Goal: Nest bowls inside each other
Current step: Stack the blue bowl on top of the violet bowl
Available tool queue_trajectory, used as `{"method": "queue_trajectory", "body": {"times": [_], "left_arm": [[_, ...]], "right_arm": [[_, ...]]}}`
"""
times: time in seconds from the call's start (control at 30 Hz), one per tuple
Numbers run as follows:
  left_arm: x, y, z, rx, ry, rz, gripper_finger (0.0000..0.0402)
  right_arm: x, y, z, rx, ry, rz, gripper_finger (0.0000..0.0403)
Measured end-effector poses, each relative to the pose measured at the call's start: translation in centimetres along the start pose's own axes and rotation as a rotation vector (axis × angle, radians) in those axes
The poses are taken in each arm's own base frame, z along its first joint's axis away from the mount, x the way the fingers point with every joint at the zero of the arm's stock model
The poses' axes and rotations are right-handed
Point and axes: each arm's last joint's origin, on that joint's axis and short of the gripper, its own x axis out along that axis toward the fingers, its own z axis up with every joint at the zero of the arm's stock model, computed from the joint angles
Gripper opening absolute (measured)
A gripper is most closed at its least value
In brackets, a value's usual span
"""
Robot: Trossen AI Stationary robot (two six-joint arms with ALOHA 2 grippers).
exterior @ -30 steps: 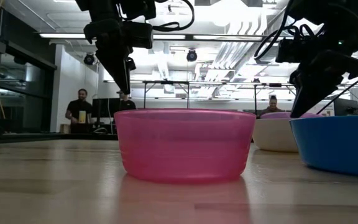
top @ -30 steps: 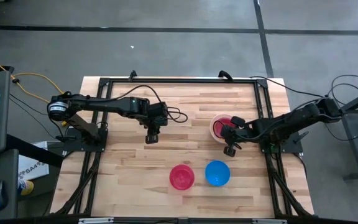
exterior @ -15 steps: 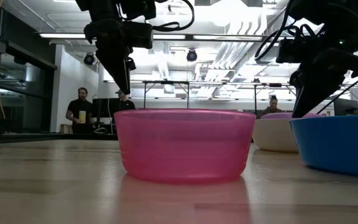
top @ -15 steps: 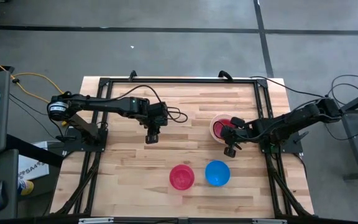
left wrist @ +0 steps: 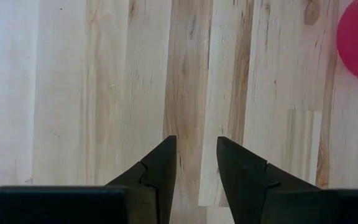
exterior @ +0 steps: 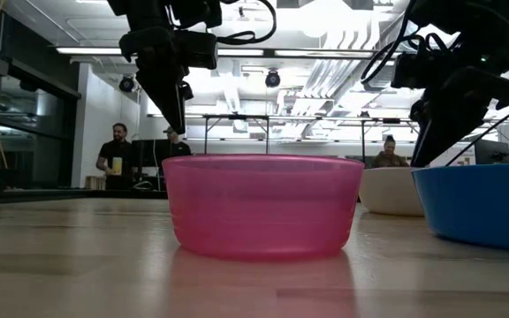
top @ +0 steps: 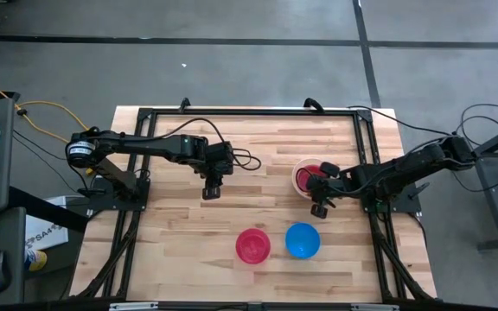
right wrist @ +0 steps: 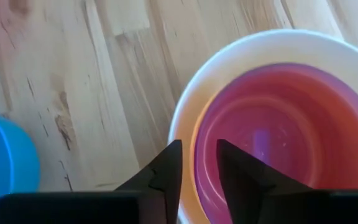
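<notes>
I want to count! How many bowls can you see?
4: pink bowl and blue bowl stand alone; purple bowl sits nested inside the white bowl. A yellow layer may hide between.

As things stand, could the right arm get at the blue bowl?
Probably yes. The right gripper hangs open at the white bowl's rim, and the blue bowl sits nearby with bare table between them.

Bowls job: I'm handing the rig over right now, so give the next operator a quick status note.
Left gripper: open, empty, over bare wood mid-table.
Right gripper: open, holding nothing, at the near edge of the stack.
Stack: white bowl with the purple bowl nested inside, on the table's right side.
Loose: pink-red bowl and blue bowl, side by side near the front edge.
Left: nest those two.
</notes>
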Motion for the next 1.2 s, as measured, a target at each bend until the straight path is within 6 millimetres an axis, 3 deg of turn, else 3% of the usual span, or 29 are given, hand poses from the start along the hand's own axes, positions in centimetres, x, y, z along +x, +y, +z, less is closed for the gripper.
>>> {"method": "queue_trajectory", "body": {"times": [0.37,0.7,1.2], "left_arm": [[0.0,0.0,0.1,-0.021,-0.006,-0.001,0.0116],[0.0,0.0,0.1,-0.026,-0.006,-0.001,0.0116],[0.0,0.0,0.1,-0.026,-0.005,-0.001,0.0116]], "right_arm": [[-0.2,0.0,1.1,-0.039,-0.062,0.016,0.0108],[-2.2,0.8,3.8,-0.039,-0.14,0.1,0.0107],[-3.5,4.5,1.7,0.198,-0.092,0.207,0.0107]]}}
